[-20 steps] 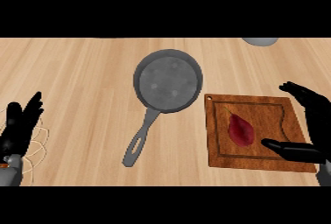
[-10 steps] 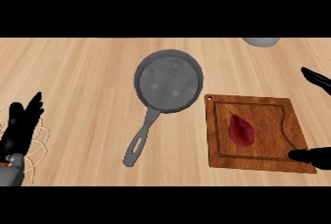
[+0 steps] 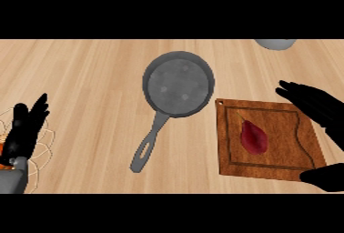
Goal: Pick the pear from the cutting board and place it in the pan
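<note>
Right robot hand (image 3: 314, 103) hovers at the right edge of the cutting board (image 3: 269, 139), fingers spread apart and straight, thumb low near the board's lower right corner, holding nothing. On the board's middle lies the dark red pear (image 3: 254, 137), untouched. Left of the board, just beside it, sits the grey pan (image 3: 179, 83) on the tabletop (image 3: 80, 77), its handle pointing down-left. Far left of the board, the left robot hand (image 3: 25, 129) rests with fingers straight and up.
</note>
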### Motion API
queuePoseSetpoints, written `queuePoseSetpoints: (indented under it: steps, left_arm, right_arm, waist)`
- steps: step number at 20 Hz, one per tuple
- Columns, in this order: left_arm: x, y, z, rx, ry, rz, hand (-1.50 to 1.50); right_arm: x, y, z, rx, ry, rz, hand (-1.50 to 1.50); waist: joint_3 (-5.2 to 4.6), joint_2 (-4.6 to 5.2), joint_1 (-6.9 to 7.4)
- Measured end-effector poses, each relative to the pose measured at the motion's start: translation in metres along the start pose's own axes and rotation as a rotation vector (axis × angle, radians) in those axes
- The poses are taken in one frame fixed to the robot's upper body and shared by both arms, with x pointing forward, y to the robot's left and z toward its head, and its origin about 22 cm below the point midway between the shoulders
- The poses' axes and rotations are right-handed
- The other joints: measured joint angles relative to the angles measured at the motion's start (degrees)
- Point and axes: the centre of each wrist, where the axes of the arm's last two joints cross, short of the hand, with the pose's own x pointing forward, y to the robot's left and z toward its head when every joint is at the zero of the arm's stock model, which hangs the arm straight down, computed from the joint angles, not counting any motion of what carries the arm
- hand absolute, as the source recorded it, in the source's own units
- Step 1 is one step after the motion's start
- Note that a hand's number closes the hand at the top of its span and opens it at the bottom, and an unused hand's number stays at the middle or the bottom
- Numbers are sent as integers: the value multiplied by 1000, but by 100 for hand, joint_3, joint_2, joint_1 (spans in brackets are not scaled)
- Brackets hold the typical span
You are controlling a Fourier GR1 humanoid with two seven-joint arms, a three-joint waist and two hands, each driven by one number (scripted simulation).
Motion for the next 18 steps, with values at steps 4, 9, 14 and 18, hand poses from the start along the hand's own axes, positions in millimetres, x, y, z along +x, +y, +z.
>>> queuePoseSetpoints:
  steps: [4,9,14,18]
  left_arm:
    - [3,-2,-3,1,2,-4,0]
    - [3,2,-3,7,-7,-4,0]
    - [3,8,-2,9,-8,1,0]
    - [3,-1,2,8,-3,-1,0]
  right_arm:
    - [19,13,-9,84,69,100,-150]
    - [30,44,-21,165,124,154,-150]
    - [34,61,-34,178,152,184,-150]
    - [33,69,-35,179,184,223,-150]
  waist:
    - [8,10,14]
    - [16,10,-3]
    - [20,7,-24]
    - [22,6,-41]
